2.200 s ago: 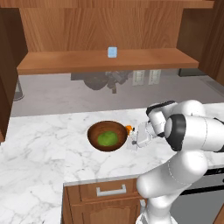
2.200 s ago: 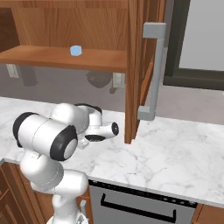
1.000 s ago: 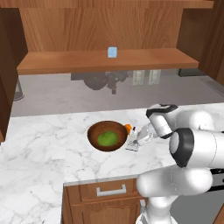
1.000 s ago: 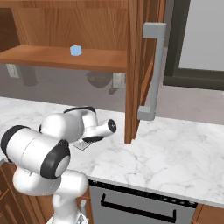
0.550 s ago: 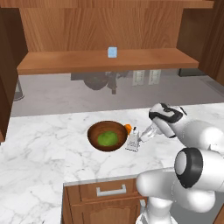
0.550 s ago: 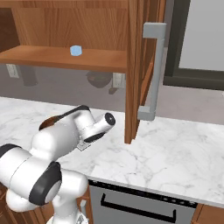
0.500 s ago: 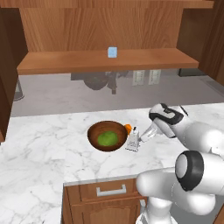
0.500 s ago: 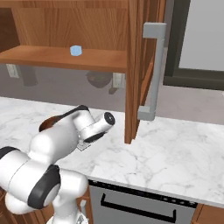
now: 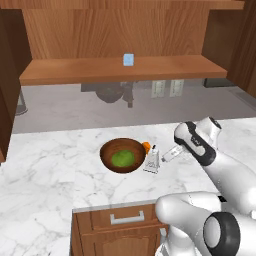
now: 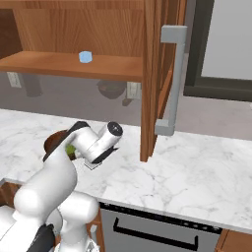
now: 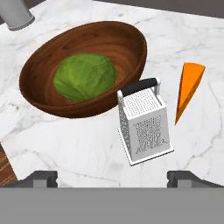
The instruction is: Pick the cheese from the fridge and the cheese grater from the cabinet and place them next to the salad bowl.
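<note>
Gripper [image 11: 112,177] stands wide open and holds nothing; its two dark tips [image 11: 40,178] show far apart at the bottom of the hand view, with bare marble between them. Just ahead of the tips, and apart from them, the grater [image 11: 142,124] stands upright on the counter [image 11: 65,153], its dark handle on top and its wide base toward the gripper. It is free of the jaws, so I judge it as already set down.

Beyond the grater and to its left in the hand view sits the bowl [image 11: 83,65] with green salad inside; the grater is just beside its rim, perhaps touching, I cannot tell. To the right of the grater lies the cheese [image 11: 188,89], an orange wedge whose long axis runs away from the gripper, thin point nearer and thick end farther. It is close to the grater but apart from it.

Counting: one bowl, one grater, one cheese, all near each other. Farther out, one small blue cup [image 9: 129,59] stands on the cabinet [image 9: 120,70] shelf above.

Both things appear placed next to the bowl, so the coming move is probably only a straight retreat, backward from the grater, without tipping it.
</note>
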